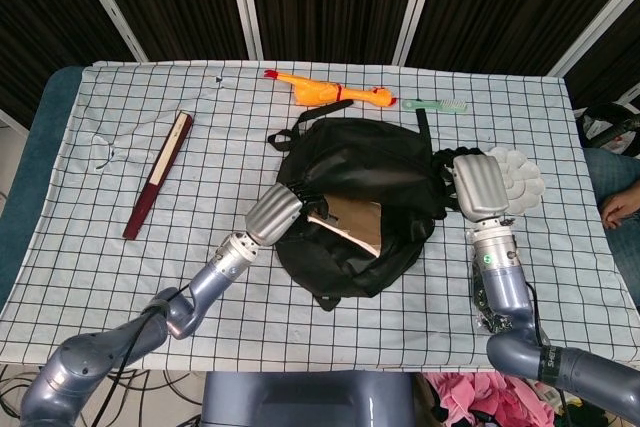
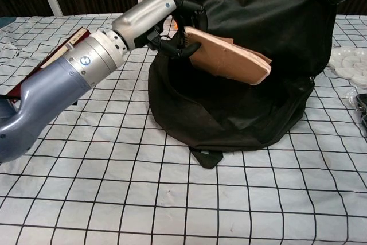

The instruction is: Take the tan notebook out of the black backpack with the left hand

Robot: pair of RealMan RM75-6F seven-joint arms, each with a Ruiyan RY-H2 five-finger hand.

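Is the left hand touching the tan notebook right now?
Touching. In the chest view the left hand has its fingers wrapped around the near corner of the tan notebook, holding it lifted in the mouth of the black fabric backpack.

Matt black cloth backpack (image 2: pixel 246 101), tan paper notebook (image 2: pixel 229 57), checked cloth table cover (image 2: pixel 172 199)
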